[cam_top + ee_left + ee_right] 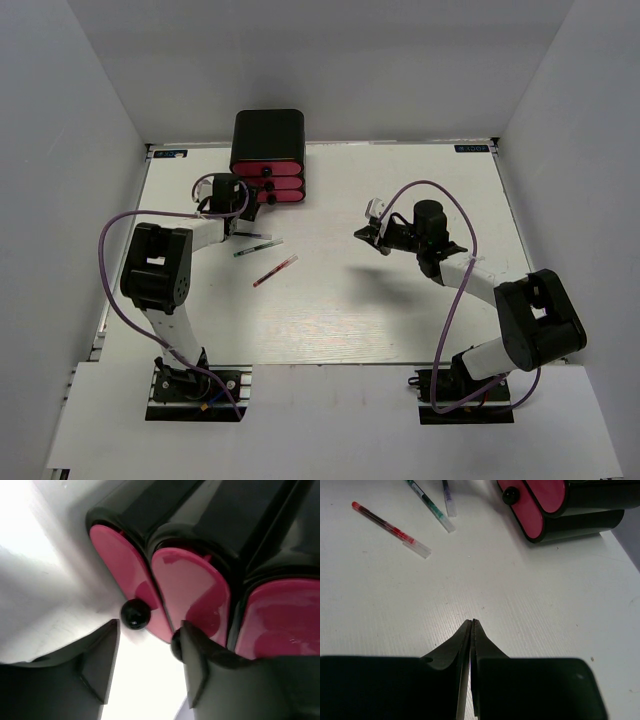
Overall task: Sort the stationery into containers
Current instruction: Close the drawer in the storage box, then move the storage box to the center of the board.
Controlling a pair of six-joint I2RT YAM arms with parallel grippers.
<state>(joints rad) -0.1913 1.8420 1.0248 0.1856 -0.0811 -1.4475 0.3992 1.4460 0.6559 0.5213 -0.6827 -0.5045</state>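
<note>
The black box (268,135) stands at the far side of the white table (400,310). Three pink drawers (268,184) sit in it, all pushed in.

The left gripper (150,627) is right up at the front of the drawers. Its fingers (97,665) are spread apart and hold nothing. A round black knob (135,615) sits in the gap just ahead of the tips (it does not look like they touch it). A second knob peeks out behind one finger.

The pens lie loose on the table, near the drawers and beside the left arm. The green pen (258,246) is closer to the box. The red pen (275,271) is a bit nearer to the arms. A dark pen (449,497) lies by the green one, and their ends come close together.

The right gripper (471,626) hangs over bare table, well apart from the pens and the box. Its fingers are pressed tight together with nothing between them.
</note>
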